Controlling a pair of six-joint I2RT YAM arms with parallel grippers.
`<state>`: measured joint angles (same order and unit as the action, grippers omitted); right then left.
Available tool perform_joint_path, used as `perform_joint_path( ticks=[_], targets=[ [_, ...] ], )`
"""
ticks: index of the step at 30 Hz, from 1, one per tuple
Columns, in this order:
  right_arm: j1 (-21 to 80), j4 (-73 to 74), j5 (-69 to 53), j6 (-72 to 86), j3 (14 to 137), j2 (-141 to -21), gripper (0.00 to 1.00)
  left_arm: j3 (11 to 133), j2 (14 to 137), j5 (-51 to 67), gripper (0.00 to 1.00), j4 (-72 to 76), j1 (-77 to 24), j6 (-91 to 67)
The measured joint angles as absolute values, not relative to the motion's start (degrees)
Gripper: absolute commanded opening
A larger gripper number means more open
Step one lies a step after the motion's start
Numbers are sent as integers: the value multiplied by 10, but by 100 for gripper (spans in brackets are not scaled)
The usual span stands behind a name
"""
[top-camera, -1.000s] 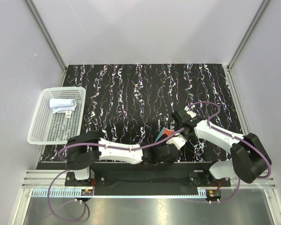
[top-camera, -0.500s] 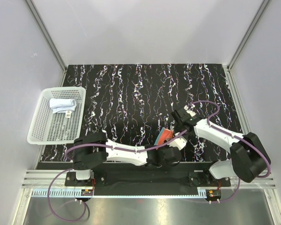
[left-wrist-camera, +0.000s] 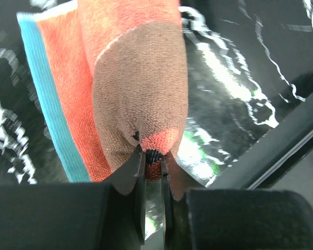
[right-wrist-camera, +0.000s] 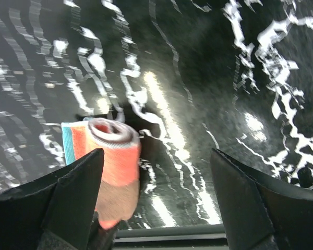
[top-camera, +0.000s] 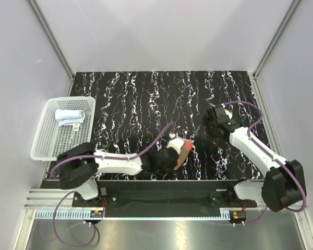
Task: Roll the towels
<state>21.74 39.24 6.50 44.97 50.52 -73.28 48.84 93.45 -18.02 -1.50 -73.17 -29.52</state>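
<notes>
The left gripper (left-wrist-camera: pixel 153 159) is pinching one end of the rolled rust-brown towel (left-wrist-camera: pixel 141 88) at the table's (top-camera: pixel 146 94) near centre, a grip its wrist view shows. The right gripper (right-wrist-camera: pixel 155 166) is gaping wide, empty. Only overhead is showing the pale towel (top-camera: pixel 69 115) in the far-left basket (top-camera: pixel 39 138).

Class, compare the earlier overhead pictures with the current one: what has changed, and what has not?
The left gripper closed on one end of the rolled rust-brown towel. The right gripper opened, let that towel go and drew back to the right, away from it. Unchanged: the pale blue towel lies in the white basket.
</notes>
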Motion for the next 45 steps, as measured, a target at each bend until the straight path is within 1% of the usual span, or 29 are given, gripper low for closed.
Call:
perform_joint_path(
  ticks=[6,12,15,21,25,29,34,36,42,45],
  targets=[
    [216,360,48,439,494,-676,88,351,861,-48,0,131,-631,-397],
    [216,279,-26,437,411,-628,88,243,857,65,0,313,-561,-510],
    [215,218,-82,441,361,-628,88,206,869,107,0,386,-531,-570],
    [214,39,-188,492,227,-635,84,168,885,156,0,462,-491,-664],
    [214,-60,-231,520,182,-646,83,142,903,179,0,516,-471,-713],
    [216,-140,-258,529,173,-662,81,121,957,199,0,609,-458,-766],
    [243,-211,-267,529,172,-701,79,103,1075,221,0,768,-450,-845],
    [260,-228,-265,528,173,-727,78,100,1109,225,0,808,-449,-872],
    [301,-288,-264,526,186,-821,75,97,1143,232,0,850,-446,-918],
    [310,-331,-267,525,201,-863,71,97,1143,236,0,850,-443,-923]
  ],
)
